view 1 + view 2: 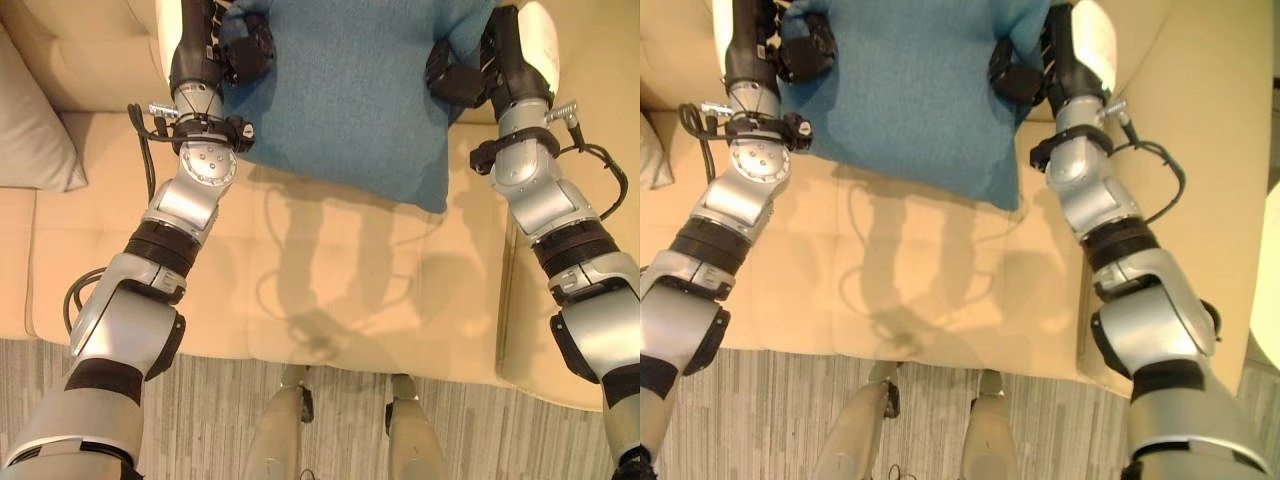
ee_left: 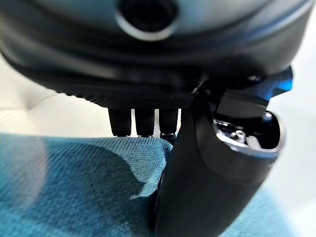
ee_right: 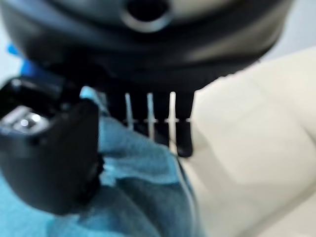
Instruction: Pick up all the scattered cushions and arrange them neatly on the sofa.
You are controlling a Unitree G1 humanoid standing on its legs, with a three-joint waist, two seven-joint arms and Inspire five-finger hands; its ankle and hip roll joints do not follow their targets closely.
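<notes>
A square teal-blue woven-fabric cushion [image 1: 350, 95] is held above the seat of a cream leather sofa [image 1: 350, 290], at twelve o'clock in the head views, its lower corner hanging toward four o'clock over the seat panel. The left hand [image 1: 245, 50] grips the cushion's edge at ten o'clock; in the left wrist view its fingers [image 2: 143, 122] curl down behind the fabric's top edge while the thumb lies across the front face, so the cloth is pinched between them. The right hand [image 1: 460, 80] grasps the opposite edge at two o'clock; in the right wrist view its fingers [image 3: 170, 131] reach down behind the bunched blue cloth and the thumb presses on the near side, clamping the fabric. The cushion hangs between the two hands, tilted, with the sofa's backrest just behind it. A pale grey fabric cushion [image 1: 35, 130] rests on the sofa at nine o'clock, well apart from the blue one. Grey striped carpet floor [image 1: 220, 420] shows at six o'clock.
</notes>
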